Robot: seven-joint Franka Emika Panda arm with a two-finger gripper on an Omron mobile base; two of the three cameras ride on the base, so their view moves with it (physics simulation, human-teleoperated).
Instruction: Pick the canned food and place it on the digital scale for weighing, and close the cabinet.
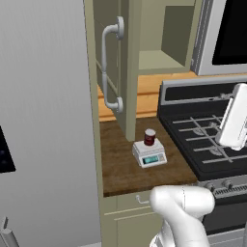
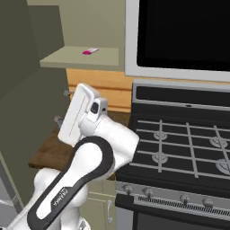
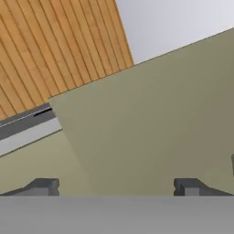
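- Tool (image 3: 116,187): in the hand view we see its two dark fingertips (image 3: 43,186) set wide apart with nothing between them; an olive panel faces it, with wooden planking beyond.
- Arm: we note the white links rising at the front of both base views, the forearm over the near left part of the stove (image 1: 212,140).
- Low drawer (image 1: 128,202): beige, small handle, under the front edge of the bench (image 1: 120,164).
- Digital scale (image 1: 150,154): on the wooden bench, just left of the stove, its teal display turned to the bench front.
- Canned food (image 1: 150,137): we record it upright on the scale's platform, long axis vertical, pale top upward, dark red side showing.
- Cabinet (image 1: 113,62): its door stands swung out above the bench, just behind and left of the scale, grey bar handle running vertically.
- Cabinet shelf (image 2: 81,56): a small pink item (image 2: 90,51) lies flat on it.
- Microwave (image 2: 179,36): dark-fronted, hung over the stove, right of the cabinet.
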